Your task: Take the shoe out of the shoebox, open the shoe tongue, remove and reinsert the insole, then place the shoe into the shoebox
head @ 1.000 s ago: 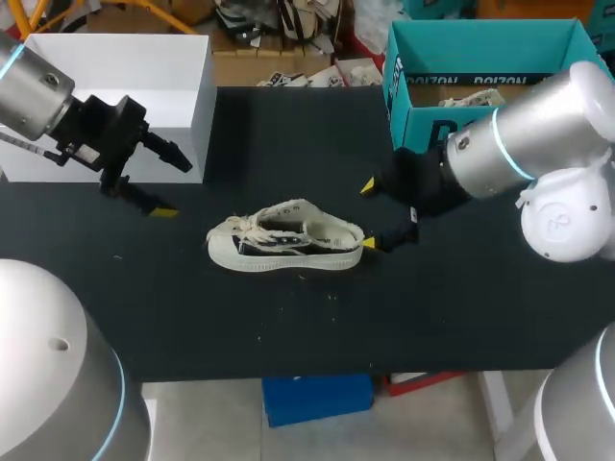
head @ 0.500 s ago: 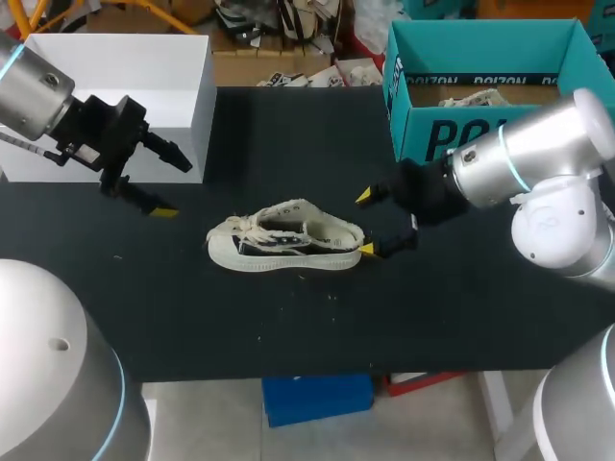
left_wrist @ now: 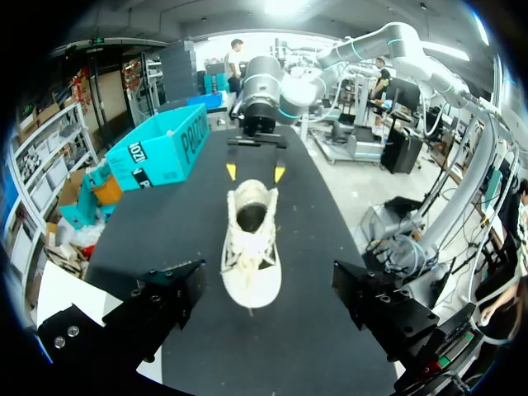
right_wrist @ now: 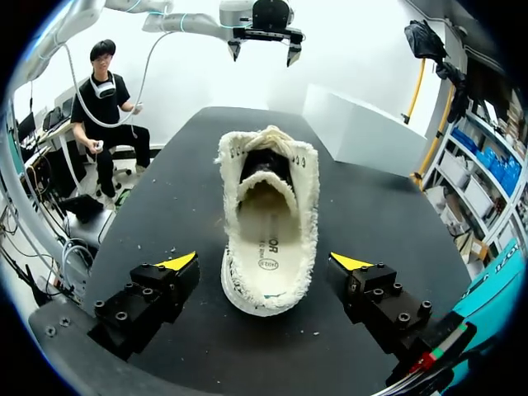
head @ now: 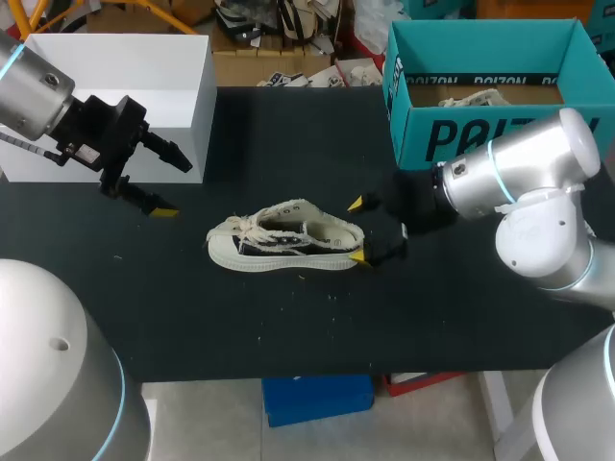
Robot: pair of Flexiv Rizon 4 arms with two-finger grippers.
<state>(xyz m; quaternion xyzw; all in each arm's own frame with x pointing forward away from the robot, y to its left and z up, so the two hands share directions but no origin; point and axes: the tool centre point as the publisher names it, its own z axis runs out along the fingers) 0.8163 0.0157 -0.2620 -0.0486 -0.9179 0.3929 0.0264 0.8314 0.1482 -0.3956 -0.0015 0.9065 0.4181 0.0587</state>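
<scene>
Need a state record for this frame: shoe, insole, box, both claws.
shoe: upright on the table, outside the box
insole: in the shoe
shoebox: teal, open, far right of the table
left claw: open, off the toe end, clear of the shoe
right claw: open, fingers either side of the heel, not touching

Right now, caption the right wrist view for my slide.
Right claw, open, flanks the heel of the white shoe on the black table.
</scene>
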